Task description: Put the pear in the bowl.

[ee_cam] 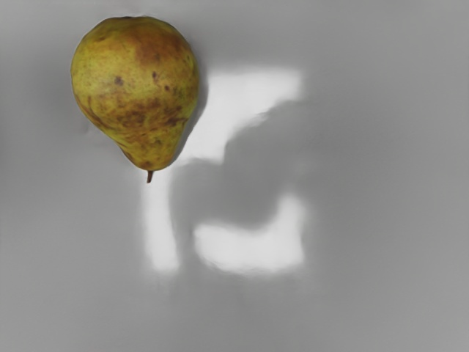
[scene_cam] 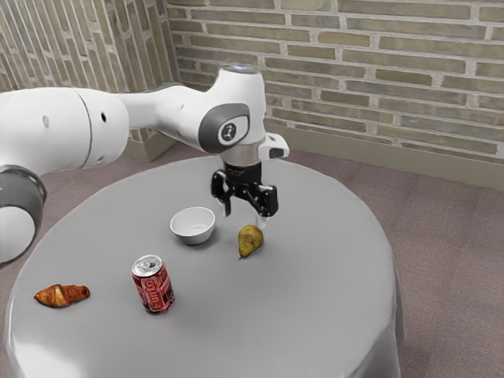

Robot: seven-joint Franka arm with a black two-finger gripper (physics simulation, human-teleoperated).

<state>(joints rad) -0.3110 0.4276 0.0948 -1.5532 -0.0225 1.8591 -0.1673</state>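
My gripper (scene_cam: pixel 243 213) hangs above the table with its two fingertips apart and nothing held between them. A yellow-green pear (scene_cam: pixel 250 240) with brown patches lies on the table just below and beside the fingers, on the near side in the exterior view. From the hand, the pear (ee_cam: pixel 135 88) appears whole, its stem end narrow and its body resting on the grey surface. The white bowl (scene_cam: pixel 193 226) stands to the exterior view's left of the pear, separated from it by a short gap; its visible inside holds nothing.
A red soda can (scene_cam: pixel 153 285) stands upright nearer the exterior camera than the bowl. A croissant (scene_cam: pixel 62 295) lies toward the exterior view's left edge of the round grey table (scene_cam: pixel 315 299). Behind the table is a brick wall.
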